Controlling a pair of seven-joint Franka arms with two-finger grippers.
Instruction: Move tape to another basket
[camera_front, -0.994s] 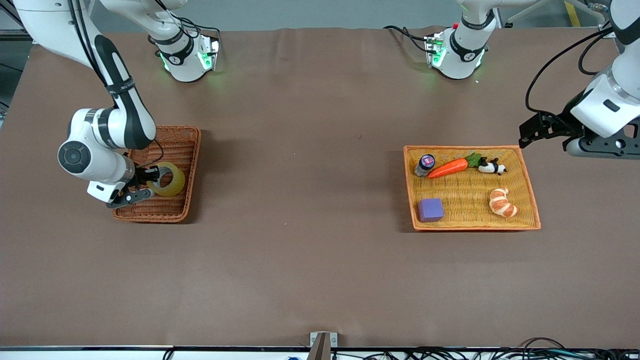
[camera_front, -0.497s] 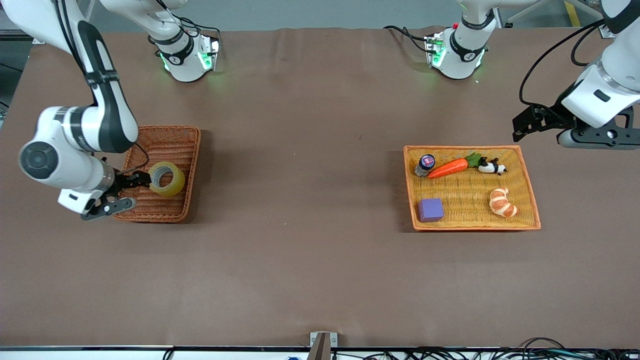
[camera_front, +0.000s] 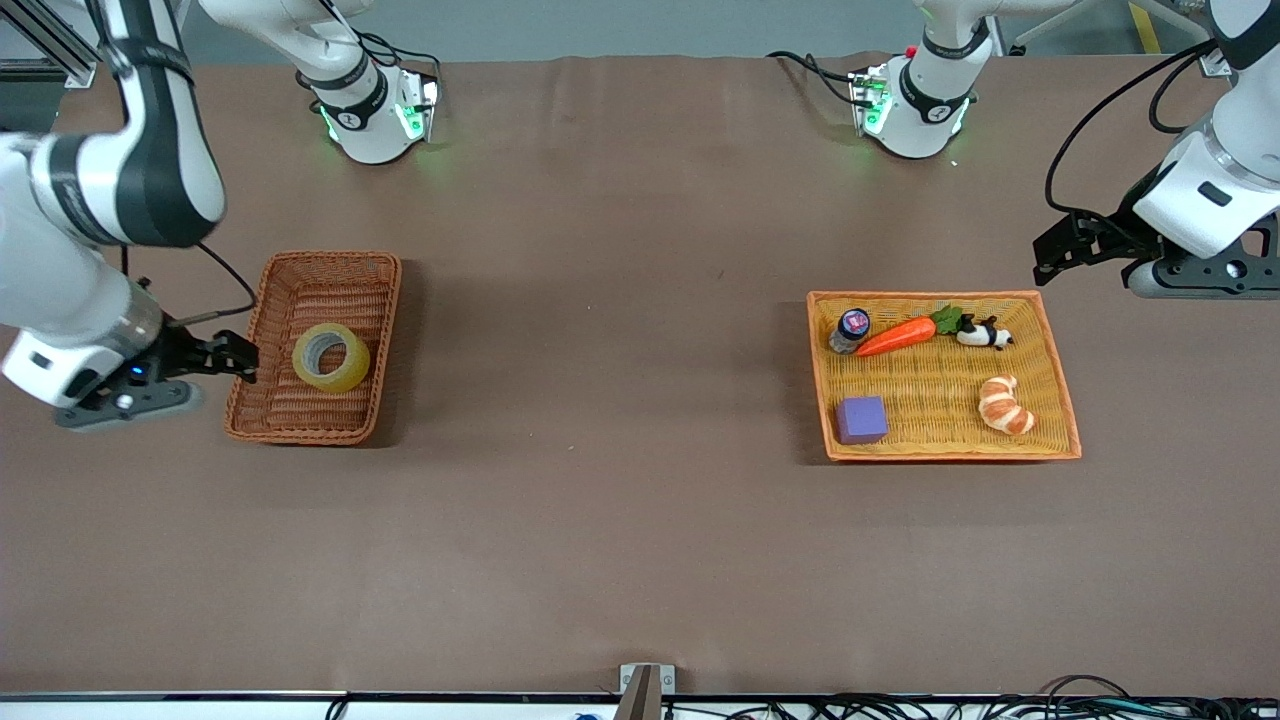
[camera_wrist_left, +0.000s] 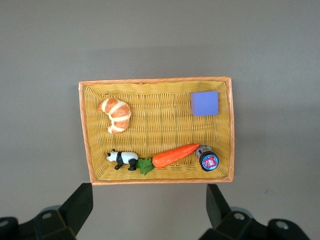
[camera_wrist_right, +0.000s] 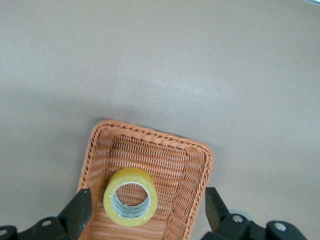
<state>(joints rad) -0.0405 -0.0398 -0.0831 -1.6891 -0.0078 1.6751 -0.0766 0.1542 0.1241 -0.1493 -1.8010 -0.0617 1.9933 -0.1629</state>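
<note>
The tape (camera_front: 331, 357), a yellowish ring with a grey core, lies in the reddish-brown basket (camera_front: 340, 263) at the right arm's end of the table. My right gripper (camera_front: 240, 359) is open and empty, raised over the basket's outer rim, apart from the tape. In the right wrist view the tape (camera_wrist_right: 130, 196) lies in the basket (camera_wrist_right: 150, 134) below the open right gripper (camera_wrist_right: 146, 201). My left gripper (camera_front: 1052, 255) is open and empty, over the table beside the orange tray (camera_front: 940, 296).
The orange tray (camera_wrist_left: 155, 80) holds a carrot (camera_front: 897, 336), a panda toy (camera_front: 985, 334), a croissant (camera_front: 1005, 404), a purple block (camera_front: 861, 419) and a small bottle (camera_front: 850, 330). Brown table lies between the two containers.
My right gripper has let go of the tape and drawn back and up, away from the basket. The tape stays in the basket. The left arm shifted slightly.
</note>
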